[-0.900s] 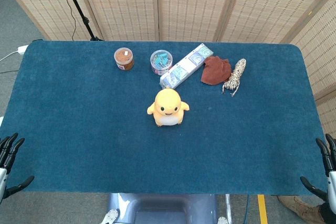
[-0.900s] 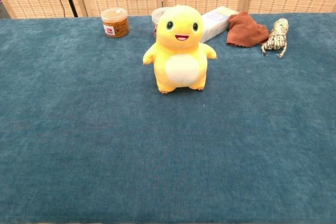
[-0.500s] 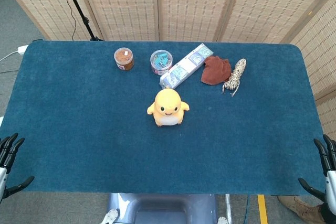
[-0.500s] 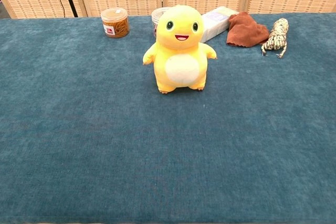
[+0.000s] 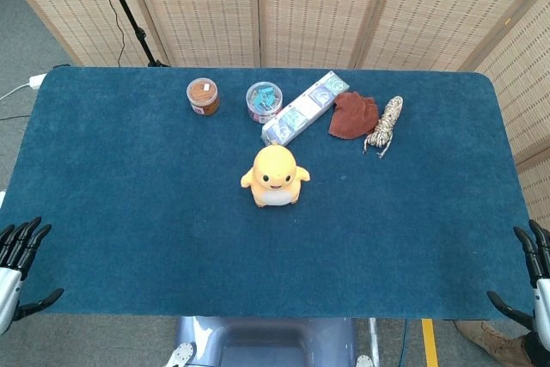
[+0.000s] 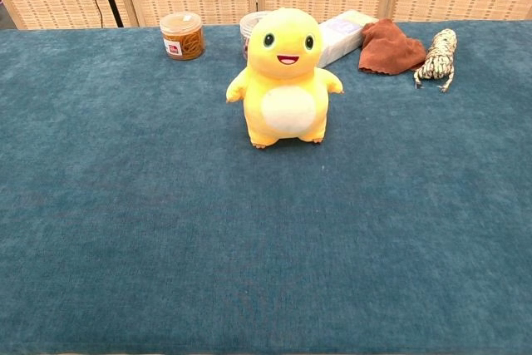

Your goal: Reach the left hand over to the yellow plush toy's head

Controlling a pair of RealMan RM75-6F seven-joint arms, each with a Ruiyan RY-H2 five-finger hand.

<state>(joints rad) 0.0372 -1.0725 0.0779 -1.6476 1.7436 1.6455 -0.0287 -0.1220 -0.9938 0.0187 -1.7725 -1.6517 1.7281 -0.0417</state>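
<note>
The yellow plush toy (image 5: 274, 176) stands upright in the middle of the blue table, facing me; the chest view shows its head (image 6: 286, 39) and white belly. My left hand (image 5: 15, 266) hangs off the table's front left corner, fingers spread, holding nothing, far from the toy. My right hand (image 5: 531, 281) sits off the front right corner, fingers also apart and empty. Neither hand shows in the chest view.
Behind the toy lie a brown-lidded jar (image 5: 204, 96), a clear tub of small items (image 5: 263, 100), a long white box (image 5: 305, 107), a rust-red cloth (image 5: 353, 115) and a coiled rope (image 5: 384, 125). Woven screens stand behind the table (image 5: 129, 212).
My left hand has shifted slightly right and toward the table's middle. The right hand has barely moved; the toy stands as before.
</note>
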